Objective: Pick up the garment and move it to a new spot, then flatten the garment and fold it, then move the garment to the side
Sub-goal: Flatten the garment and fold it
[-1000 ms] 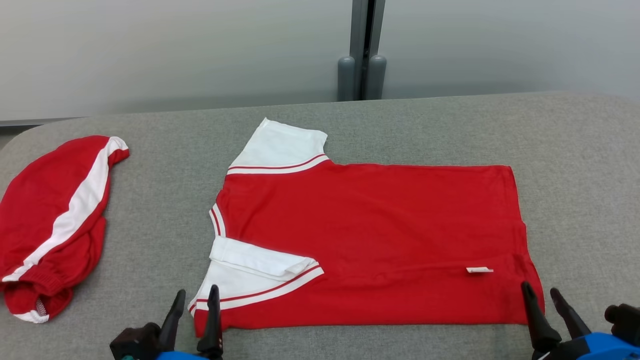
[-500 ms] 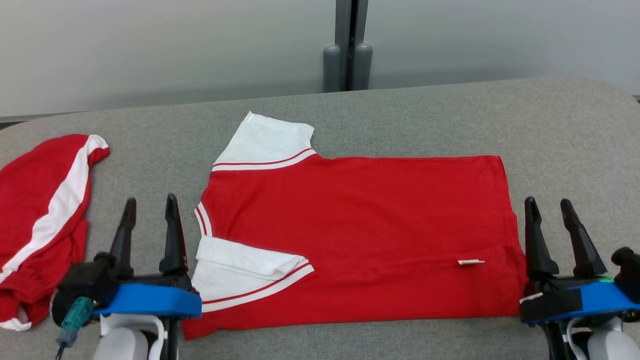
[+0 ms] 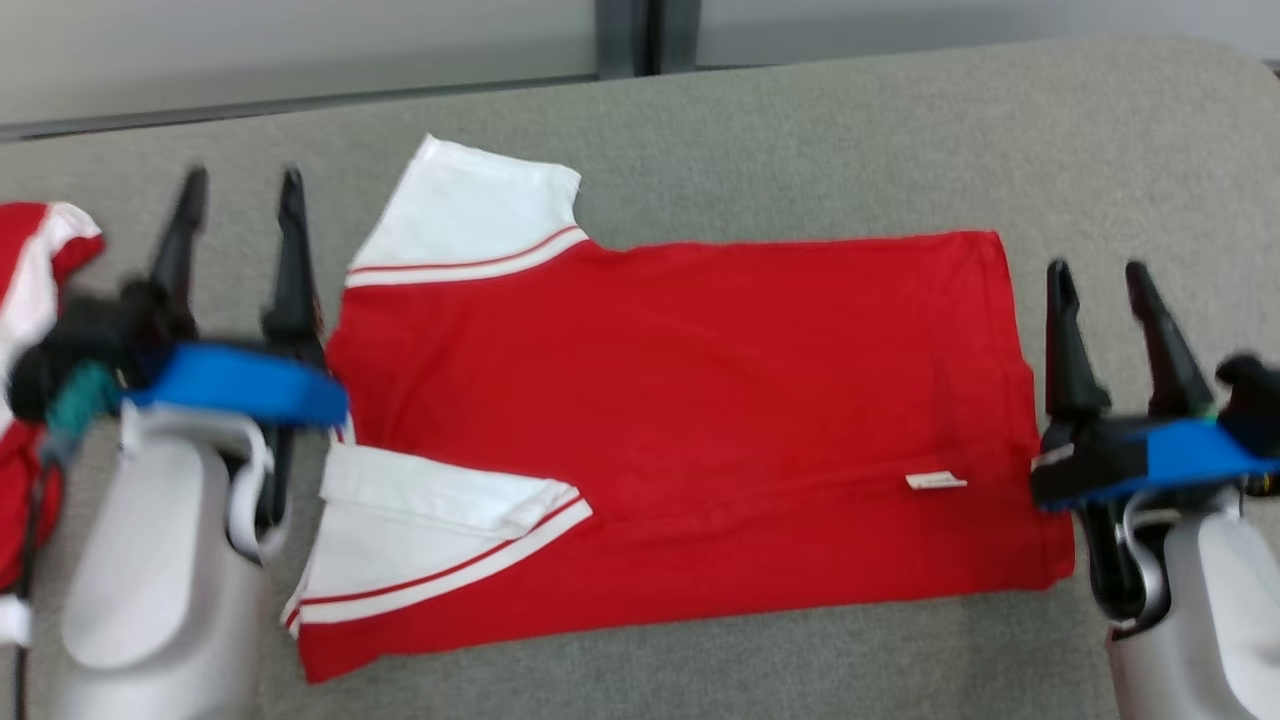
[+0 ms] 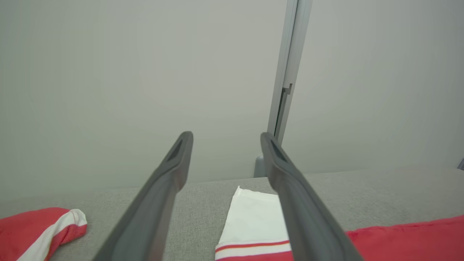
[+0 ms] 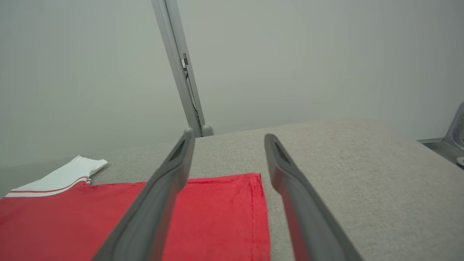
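— What's closest to the robot?
— Two pale forearms at the lower corners. The left tool has its fingers apart with nothing between them, just off the collar end of the shirt. The right tool is spread the same way, empty, just beside the hem.
— And the shirt itself?
— It's red with white sleeves and lies flat on the grey table between the two tools, collar to the left, hem to the right. The near sleeve is folded in over the body. The far sleeve sticks out toward the back. A small white label shows near the hem.
— Anything further off?
— A second garment, red with a white stripe, is bunched at the table's left edge. Beyond the table is a plain wall with a grey post.
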Robot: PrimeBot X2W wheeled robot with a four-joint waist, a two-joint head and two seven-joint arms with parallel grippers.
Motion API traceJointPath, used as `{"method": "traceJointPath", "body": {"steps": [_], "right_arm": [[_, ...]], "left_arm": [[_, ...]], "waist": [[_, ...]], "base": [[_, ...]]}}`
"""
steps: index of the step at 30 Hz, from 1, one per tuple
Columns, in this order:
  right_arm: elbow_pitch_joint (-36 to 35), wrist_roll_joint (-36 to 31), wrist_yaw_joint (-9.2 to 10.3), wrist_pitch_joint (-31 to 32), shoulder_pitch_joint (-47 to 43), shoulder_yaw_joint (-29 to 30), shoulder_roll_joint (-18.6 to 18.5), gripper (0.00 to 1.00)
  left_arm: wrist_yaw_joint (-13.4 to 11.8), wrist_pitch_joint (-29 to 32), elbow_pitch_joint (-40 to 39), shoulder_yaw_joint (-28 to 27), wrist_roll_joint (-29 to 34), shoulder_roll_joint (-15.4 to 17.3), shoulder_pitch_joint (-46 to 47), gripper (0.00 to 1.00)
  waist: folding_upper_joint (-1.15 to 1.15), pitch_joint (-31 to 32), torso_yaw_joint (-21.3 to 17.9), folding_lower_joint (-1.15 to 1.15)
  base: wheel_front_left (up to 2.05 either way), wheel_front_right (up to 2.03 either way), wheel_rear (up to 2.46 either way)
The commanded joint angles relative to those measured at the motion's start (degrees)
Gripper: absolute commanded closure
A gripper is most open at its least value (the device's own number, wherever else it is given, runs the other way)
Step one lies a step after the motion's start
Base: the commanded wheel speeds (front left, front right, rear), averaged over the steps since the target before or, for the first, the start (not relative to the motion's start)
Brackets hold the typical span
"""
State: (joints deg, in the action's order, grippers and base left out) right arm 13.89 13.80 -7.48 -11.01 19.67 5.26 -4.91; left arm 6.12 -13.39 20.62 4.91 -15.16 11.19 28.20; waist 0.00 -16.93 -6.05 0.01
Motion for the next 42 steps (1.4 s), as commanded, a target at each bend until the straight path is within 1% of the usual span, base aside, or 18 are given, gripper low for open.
{"method": "traceJointPath", "body": {"steps": [1,5,8,11,13,15,20,24,28,33,34,35,36,37,42], "right_arm": [[0.1,-0.2,-0.03,0.2,1.2,0.0,-0.4,0.0],[1.9,-0.5,-0.03,1.4,7.9,-0.7,-1.5,0.0],[2.5,-0.3,-0.03,1.6,11.9,-1.7,-1.5,0.0],[3.2,0.2,-0.03,1.1,14.8,-2.9,-1.5,0.0],[3.5,0.7,-0.03,0.8,16.3,-3.9,-1.3,0.0],[4.0,1.1,-0.03,0.4,17.5,-4.9,-1.3,0.0],[5.1,2.2,-0.03,-0.6,19.1,-6.5,-1.3,0.0],[5.5,3.0,-0.03,-1.1,19.5,-7.7,-1.3,0.0],[5.7,3.7,-0.02,-1.3,20.0,-8.3,-1.7,0.0],[6.4,4.3,-0.03,-0.9,20.4,-8.9,-2.3,0.0],[6.6,4.5,-0.03,-0.8,20.5,-9.1,-2.4,0.0],[6.8,4.6,-0.03,-0.5,20.7,-9.3,-2.6,0.0],[7.0,4.6,-0.03,-0.1,21.0,-9.6,-2.9,0.0],[7.2,4.7,-0.03,0.3,21.4,-9.8,-3.1,0.0],[8.6,4.7,-0.03,5.9,22.9,-11.2,-4.9,0.0]], "left_arm": [[0.2,0.4,0.2,0.2,-0.2,0.4,1.4,0.0],[0.9,4.6,4.2,1.8,-0.2,3.4,11.8,0.0],[1.2,7.9,7.1,3.4,-1.0,5.2,18.8,0.0],[1.4,10.9,10.3,6.1,-1.5,7.3,25.1,0.0],[1.4,12.7,12.1,8.5,-3.3,8.1,28.7,0.0],[1.3,14.1,13.7,11.0,-4.9,9.5,32.0,0.0],[1.4,18.6,18.8,18.5,-9.2,12.4,37.0,0.0],[1.3,22.8,23.7,23.1,-12.2,14.3,38.3,0.0],[1.3,25.9,26.7,26.5,-15.2,15.3,38.9,0.0],[1.3,29.1,29.0,29.7,-19.5,15.6,38.3,0.0],[1.3,29.6,29.3,30.4,-20.3,15.7,38.1,0.09],[1.3,29.8,29.4,30.9,-20.9,15.7,38.0,0.24],[1.3,29.5,29.5,31.3,-21.2,15.8,38.1,0.82],[1.3,29.2,29.4,32.1,-21.4,16.0,38.4,1.0],[1.3,25.7,28.8,34.2,-23.0,15.5,40.3,1.0]], "waist": [[0.0,-1.1,0.5,-0.01],[0.0,-5.4,-1.0,-0.01],[0.0,-8.4,-2.3,-0.01],[0.0,-10.9,-3.7,-0.01],[0.0,-12.5,-4.8,-0.01],[0.0,-13.9,-5.8,-0.01],[0.0,-16.3,-7.7,-0.01],[0.0,-17.4,-9.1,-0.01],[0.0,-18.1,-9.9,-0.01],[0.0,-18.4,-10.2,-0.01],[0.0,-18.4,-10.2,-0.01],[0.0,-18.3,-10.2,-0.01],[0.0,-18.1,-10.1,-0.01],[0.0,-17.9,-10.0,-0.01],[0.0,-16.7,-9.2,-0.01]], "base": [[0.0,0.0,0.0],[0.0,0.0,0.0],[0.0,0.0,0.0],[0.0,0.0,0.0],[0.0,0.0,0.0],[0.0,0.0,0.0],[0.0,0.0,0.0],[0.0,0.0,0.0],[0.0,0.0,0.0],[0.0,0.0,0.0],[0.0,0.0,0.0],[0.0,0.0,0.0],[0.0,0.0,0.0],[0.0,0.0,0.0],[0.0,0.0,0.0]]}}
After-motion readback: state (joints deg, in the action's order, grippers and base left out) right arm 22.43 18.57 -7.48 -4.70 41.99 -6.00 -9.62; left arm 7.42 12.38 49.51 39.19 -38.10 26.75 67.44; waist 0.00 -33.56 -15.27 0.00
